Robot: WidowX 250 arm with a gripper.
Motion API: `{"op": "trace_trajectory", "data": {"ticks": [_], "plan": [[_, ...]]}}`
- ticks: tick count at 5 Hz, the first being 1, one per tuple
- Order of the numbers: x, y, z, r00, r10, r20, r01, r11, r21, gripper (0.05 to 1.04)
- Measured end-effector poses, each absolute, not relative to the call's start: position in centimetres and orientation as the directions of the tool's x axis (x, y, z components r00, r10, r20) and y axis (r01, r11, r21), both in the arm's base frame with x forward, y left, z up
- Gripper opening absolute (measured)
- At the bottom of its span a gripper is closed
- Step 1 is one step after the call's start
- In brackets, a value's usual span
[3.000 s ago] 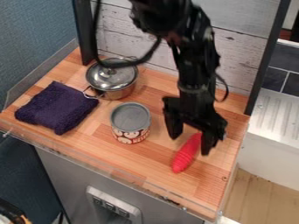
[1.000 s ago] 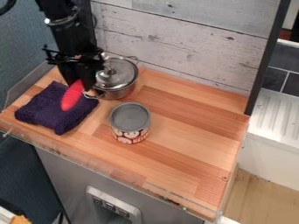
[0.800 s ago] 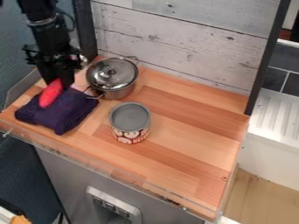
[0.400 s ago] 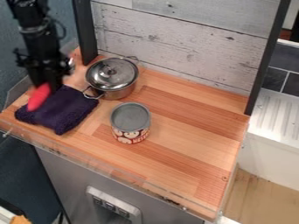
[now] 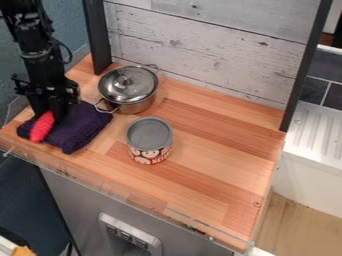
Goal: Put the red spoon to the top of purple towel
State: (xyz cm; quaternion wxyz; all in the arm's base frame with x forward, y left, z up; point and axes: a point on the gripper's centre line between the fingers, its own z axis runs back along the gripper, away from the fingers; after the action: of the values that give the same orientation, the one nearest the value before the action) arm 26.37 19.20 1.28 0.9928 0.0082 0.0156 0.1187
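At the upper left my black gripper (image 5: pixel 51 117) hangs low over the towel's left part, shut on the red spoon. The red spoon (image 5: pixel 41 127) points down and toward the front left from between the fingers, and its upper end is hidden by them. Beneath it lies the dark purple towel (image 5: pixel 83 128), folded and a little rumpled, at the counter's left side. Whether the spoon touches the cloth I cannot tell.
A lidded metal pot (image 5: pixel 128 90) stands close behind and right of the towel. A can (image 5: pixel 149 141) stands near the middle of the wooden counter (image 5: pixel 214 165). A clear low rim (image 5: pixel 127 192) runs along the front edge.
The gripper has carried the red spoon from the counter's right side over to the towel. Lately both have moved a bit farther left and lower. The towel, pot and can stay put.
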Motion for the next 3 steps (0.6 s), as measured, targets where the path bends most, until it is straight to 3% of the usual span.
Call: {"op": "trace_trajectory", "data": {"ticks": [1, 2, 3], "plan": [[26.92, 19.29, 1.01, 0.972, 0.233, -0.023, -0.233, 0.972, 0.009, 0.428], [27.43, 19.09, 1.13, 0.975, 0.224, -0.011, -0.224, 0.974, -0.021, 0.738], [27.07, 18.71, 1.68, 0.982, 0.189, -0.033, -0.19, 0.981, -0.031, 0.986]]}}
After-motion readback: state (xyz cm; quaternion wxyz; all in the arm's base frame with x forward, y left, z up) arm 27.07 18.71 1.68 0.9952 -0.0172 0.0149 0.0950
